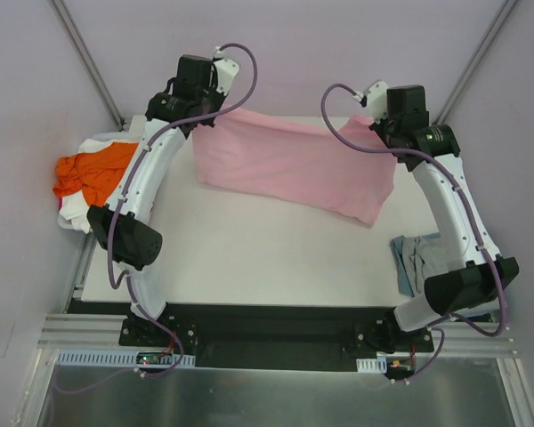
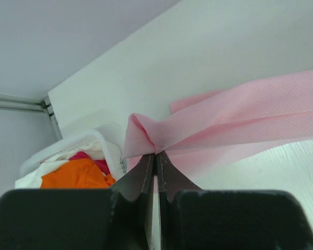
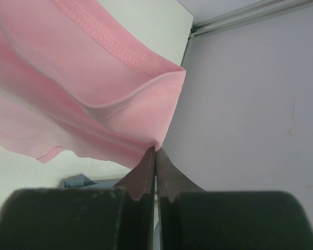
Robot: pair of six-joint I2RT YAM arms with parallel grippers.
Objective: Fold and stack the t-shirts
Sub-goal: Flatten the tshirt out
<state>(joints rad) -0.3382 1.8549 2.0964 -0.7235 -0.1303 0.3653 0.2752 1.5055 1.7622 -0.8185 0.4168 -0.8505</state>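
Note:
The light pink t-shirt hangs stretched between both grippers above the far part of the table. My left gripper is shut on its left corner; the pinched pink cloth bunches at the fingertips. My right gripper is shut on its right corner, by the hem. The orange t-shirt lies on a white one in a basket at the left. The grey-blue t-shirt lies at the right edge, partly under the right arm.
A white mesh basket holds the orange and white shirts, with something magenta in it. The white table has walls close behind and at both sides. A metal rail runs along the wall.

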